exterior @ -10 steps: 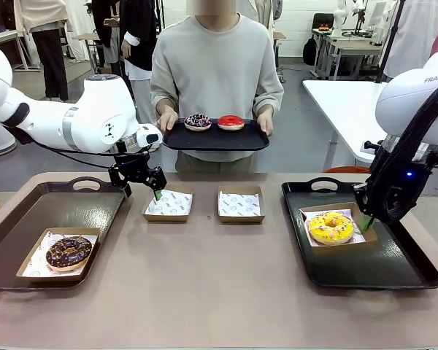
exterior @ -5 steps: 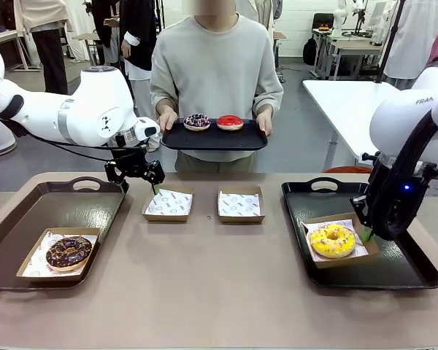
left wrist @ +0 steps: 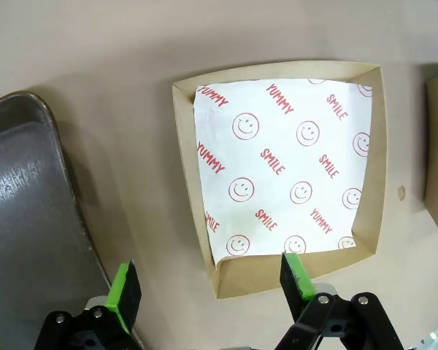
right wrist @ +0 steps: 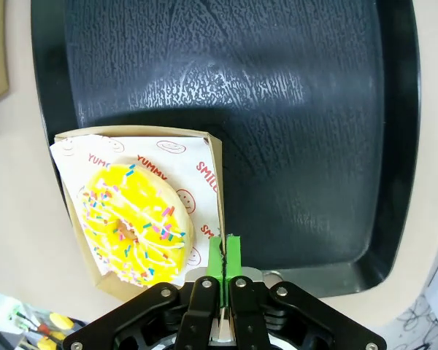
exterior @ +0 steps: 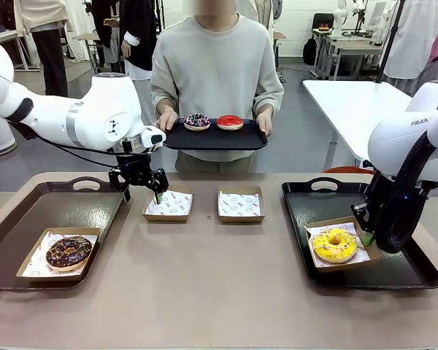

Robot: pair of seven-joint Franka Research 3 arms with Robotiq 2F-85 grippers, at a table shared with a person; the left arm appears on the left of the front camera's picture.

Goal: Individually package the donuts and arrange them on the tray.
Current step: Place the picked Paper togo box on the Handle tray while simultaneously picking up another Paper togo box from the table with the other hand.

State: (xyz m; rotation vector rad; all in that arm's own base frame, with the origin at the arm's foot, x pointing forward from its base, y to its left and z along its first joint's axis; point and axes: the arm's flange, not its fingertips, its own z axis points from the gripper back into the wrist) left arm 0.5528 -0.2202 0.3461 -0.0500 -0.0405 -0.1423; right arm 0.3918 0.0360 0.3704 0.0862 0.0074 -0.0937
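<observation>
Front: L pincer spread wide, hanging at the edge of an empty box on the bench; 2nd empty box just beside. R pincer clamped on the wall of the loaded box w/ yellow donut, on black tray. Choc donut boxed on brown tray. Purple donut & red donut on held tray in a person's hands.

L wrist: pincer wide, one pad over the empty box's wall, other over bare bench by brown tray.

R wrist: pads pressed together on the box wall; yellow donut inside on paper.
</observation>
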